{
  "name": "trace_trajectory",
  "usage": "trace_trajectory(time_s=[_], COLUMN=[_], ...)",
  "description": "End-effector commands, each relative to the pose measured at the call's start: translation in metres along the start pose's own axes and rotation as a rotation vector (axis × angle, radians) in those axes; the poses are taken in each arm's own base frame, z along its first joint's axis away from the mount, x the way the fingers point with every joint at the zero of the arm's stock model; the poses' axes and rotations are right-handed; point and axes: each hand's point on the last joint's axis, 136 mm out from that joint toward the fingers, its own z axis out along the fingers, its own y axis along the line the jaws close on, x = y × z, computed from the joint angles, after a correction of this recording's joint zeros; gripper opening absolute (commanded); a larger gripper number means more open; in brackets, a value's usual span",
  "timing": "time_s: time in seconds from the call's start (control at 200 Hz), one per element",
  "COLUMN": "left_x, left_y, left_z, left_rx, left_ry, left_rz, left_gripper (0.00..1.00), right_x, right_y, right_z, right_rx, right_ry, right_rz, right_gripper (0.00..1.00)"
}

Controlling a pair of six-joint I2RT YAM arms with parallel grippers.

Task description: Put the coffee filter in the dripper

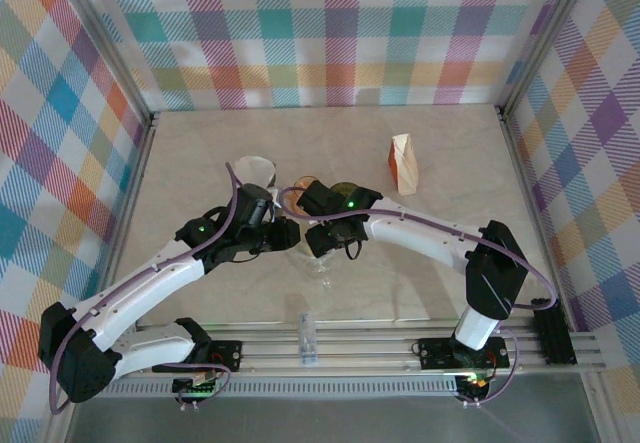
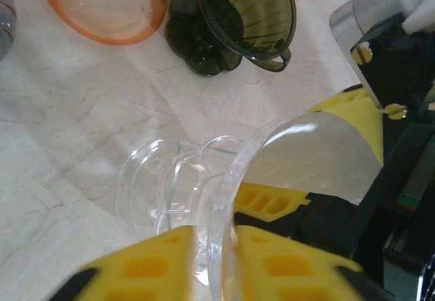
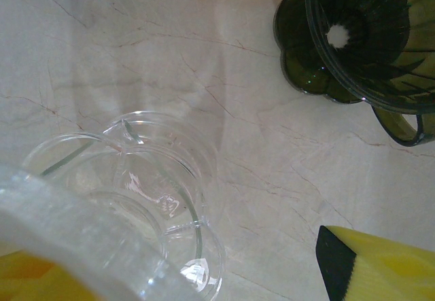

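**Operator:** What does the overhead view add to the wrist views?

**Technician:** It shows both arms meeting at the middle of the table (image 1: 200,143). An orange-and-white carton (image 1: 403,163) stands well apart at the right rear. The fingers are hidden under the wrists in that view.

**Operator:** State of the left gripper?

**Technician:** In its own wrist view, the left gripper (image 2: 214,243) straddles the rim of the clear dripper (image 2: 153,179). One yellow finger sits on each side of the wall.

**Operator:** And the right gripper?

**Technician:** The right gripper (image 3: 177,260) has its jaws spread. One finger lies against the paper filter (image 2: 319,155). The other stands free over bare table.

**Operator:** Location of the filter?

**Technician:** It is at the mouth of the clear dripper, between the right fingers. Whether it is seated inside cannot be told, because glare blurs its edge and the frame cuts it off.

**Operator:** Other items?

**Technician:** A green dripper (image 2: 245,15) and an orange dripper (image 2: 102,9) stand side by side just behind. The frame crops the orange one.
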Motion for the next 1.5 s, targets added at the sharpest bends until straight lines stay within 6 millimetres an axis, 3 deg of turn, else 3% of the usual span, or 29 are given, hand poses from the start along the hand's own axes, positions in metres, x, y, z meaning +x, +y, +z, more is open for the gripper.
trace_trajectory(time_s=[0.0, 0.09, 0.355, 0.945, 1.075, 1.33, 1.495], left_x=[0.004, 0.005, 0.008, 0.008, 0.008, 0.009, 0.01], left_y=[0.005, 0.005, 0.007, 0.006, 0.006, 0.007, 0.007], left_z=[-0.001, 0.0, 0.005, 0.006, 0.005, 0.006, 0.007], left_rx=[-0.005, -0.004, -0.008, 0.004, 0.005, 0.001, 0.003], left_ry=[0.012, 0.015, 0.031, 0.03, 0.027, 0.032, 0.034], left_rz=[-0.015, -0.015, -0.017, -0.026, -0.028, -0.029, -0.03], left_gripper=[0.35, 0.35, 0.17, 0.17, 0.17, 0.17, 0.21], right_x=[0.01, 0.01, 0.011, -0.009, -0.005, 0.012, 0.017], right_y=[-0.003, -0.003, -0.003, -0.002, -0.003, -0.003, -0.003], right_z=[0.007, 0.008, 0.007, -0.026, -0.02, 0.01, 0.017], right_rx=[0.013, 0.012, 0.009, -0.023, -0.016, 0.001, 0.006], right_ry=[0.032, 0.035, 0.032, -0.055, -0.035, 0.043, 0.062], right_rz=[0.013, 0.011, 0.018, 0.027, 0.024, 0.03, 0.03], right_gripper=[0.78, 0.78, 0.78, 0.79, 0.79, 0.79, 0.79])
